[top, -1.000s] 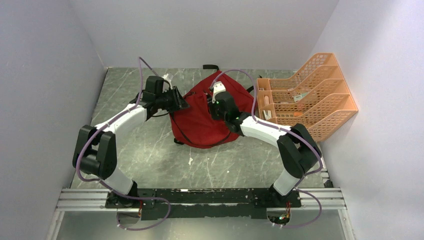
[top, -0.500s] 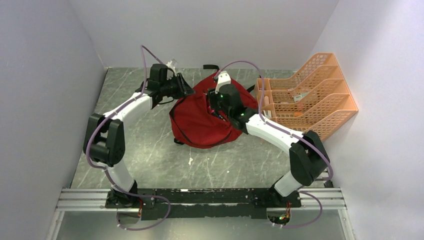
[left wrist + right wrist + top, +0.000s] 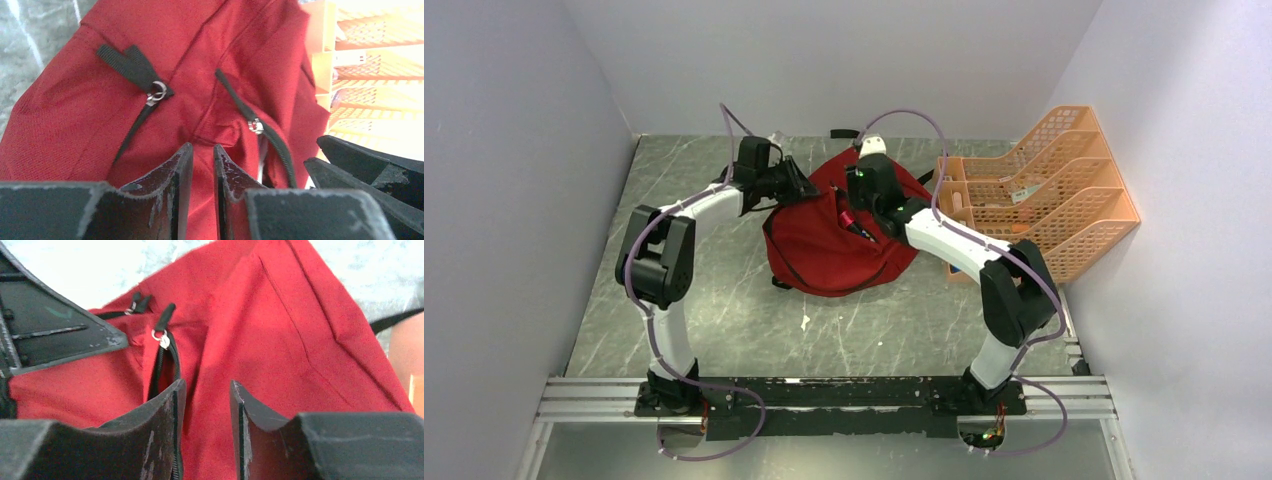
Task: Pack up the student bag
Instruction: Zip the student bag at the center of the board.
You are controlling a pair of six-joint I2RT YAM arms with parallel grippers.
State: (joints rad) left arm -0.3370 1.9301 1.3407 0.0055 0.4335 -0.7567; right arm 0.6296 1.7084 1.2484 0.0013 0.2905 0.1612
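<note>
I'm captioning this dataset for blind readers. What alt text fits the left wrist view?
The dark red student bag fills the frame, showing two black zipper pulls on silver rings. The left gripper sits at the bottom edge, its jaws a narrow gap apart with red fabric showing between them. An orange mesh organizer shows at the top right.

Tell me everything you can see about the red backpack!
The student bag is dark red soft cloth, slumped in a crumpled heap on the grey table beside the orange file organizer. It has black straps and black zipper pulls on silver rings; one zipper gapes. The left gripper pinches a fold; the right gripper sits open against the cloth.
</note>
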